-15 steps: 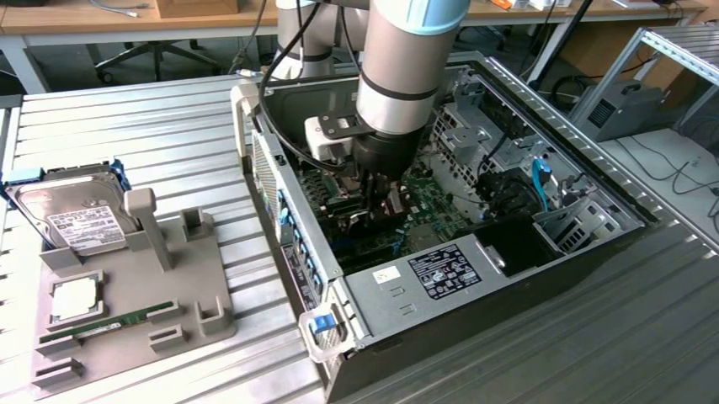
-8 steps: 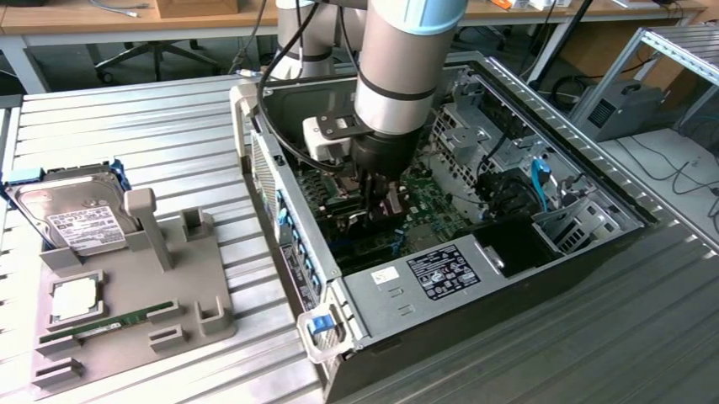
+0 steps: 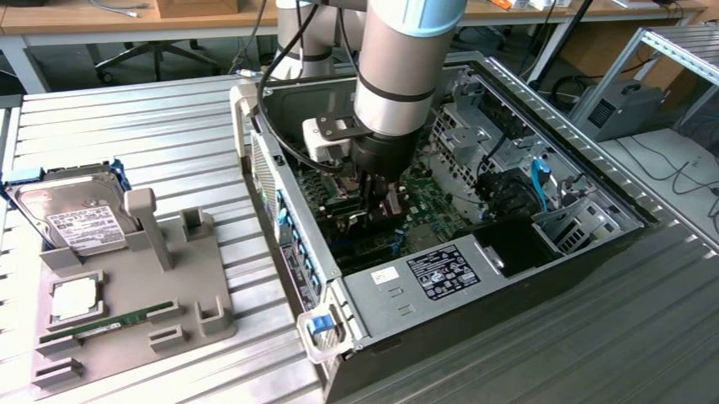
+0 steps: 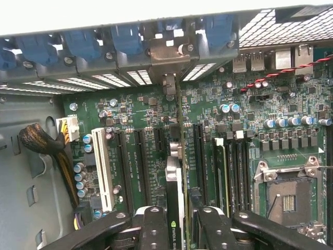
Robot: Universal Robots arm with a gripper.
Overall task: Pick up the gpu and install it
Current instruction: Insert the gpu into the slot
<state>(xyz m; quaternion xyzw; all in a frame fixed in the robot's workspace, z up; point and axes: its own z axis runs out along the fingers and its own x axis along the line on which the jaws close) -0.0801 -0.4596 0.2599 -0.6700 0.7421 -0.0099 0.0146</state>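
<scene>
**GPU held edge-on over the motherboard slots**

In the wrist view the gripper point(image 4: 179, 232) has its fingers point(image 4: 154, 229) closed onto the gpu point(image 4: 175, 205), one on each face. The card stands on edge, so its long lower edge can meet a slot on the motherboard point(image 4: 140, 112). Its metal end bracket point(image 4: 166, 57) points at the case's rear slot openings, seemingly for alignment. I cannot tell whether the card is seated.

The exterior view adds the setting. The arm reaches down into the open computer case point(image 3: 494, 286), and beside it on the surface point(image 3: 135, 126) a grey holder point(image 3: 197, 290) carries a hard drive point(image 3: 73, 215) and a memory stick point(image 3: 107, 324).
</scene>
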